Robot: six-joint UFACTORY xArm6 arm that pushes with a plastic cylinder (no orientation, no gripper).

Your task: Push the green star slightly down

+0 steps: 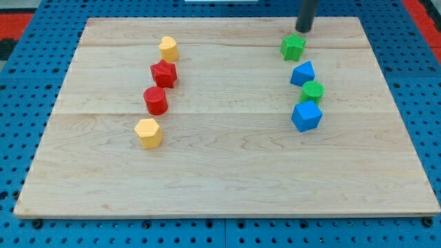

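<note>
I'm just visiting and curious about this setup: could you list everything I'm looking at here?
green star: one, green, the view's top right, just below my tip
blue block: one, blue, below the star
green cylinder: one, green, between the two blue blocks
blue cube: one, blue, bottom of the right column
yellow block: one, yellow, top of the left column
red star: one, red, below it
red cylinder: one, red, lower still
yellow hexagon: one, yellow, bottom of the left column
wooden board: one, pale wood
pegboard: blue, surrounding
my tip: one dark rod
</note>
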